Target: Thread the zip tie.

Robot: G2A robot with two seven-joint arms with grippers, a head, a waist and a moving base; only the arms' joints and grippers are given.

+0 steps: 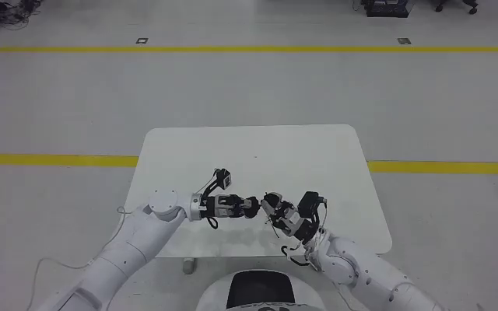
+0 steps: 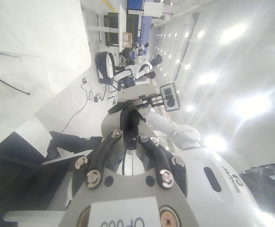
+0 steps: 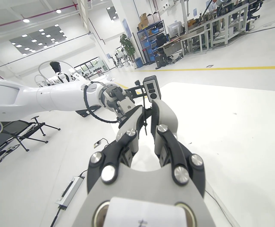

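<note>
A white table [image 1: 257, 148] with rounded corners stands on a pale, glossy floor [image 1: 233, 85]. A yellow floor line [image 1: 62, 160] runs out from both sides of the table. A second yellow line [image 1: 233, 49] lies well beyond its far edge, near small floor sockets [image 1: 142, 40]. Farther beyond the table stand blue shelving [image 3: 150, 36], a potted plant [image 3: 127, 46] and cluttered workbenches [image 3: 214, 23]. A black folding chair [image 3: 23, 129] sits on the floor off to one side of the table. Ceiling lights [image 3: 25, 20] glow overhead.
</note>
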